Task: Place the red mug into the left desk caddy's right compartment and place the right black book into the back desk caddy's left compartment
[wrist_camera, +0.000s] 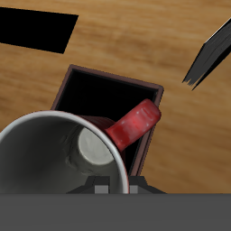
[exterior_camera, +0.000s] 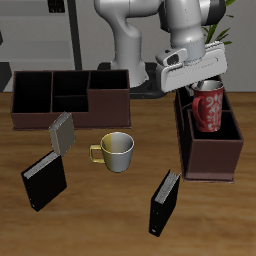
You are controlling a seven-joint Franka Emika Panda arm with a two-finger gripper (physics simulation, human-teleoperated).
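Red mug between jaws | jaws clamped on rim | over left desk caddy

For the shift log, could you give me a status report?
Gripper shut on red mug. Mug over left desk caddy, not released. Nothing in the way.

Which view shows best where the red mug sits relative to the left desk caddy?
The exterior view: the red mug hangs upright under the gripper, only its lower part inside the left desk caddy. The wrist view shows the mug's white inside, red handle and one caddy compartment beneath.
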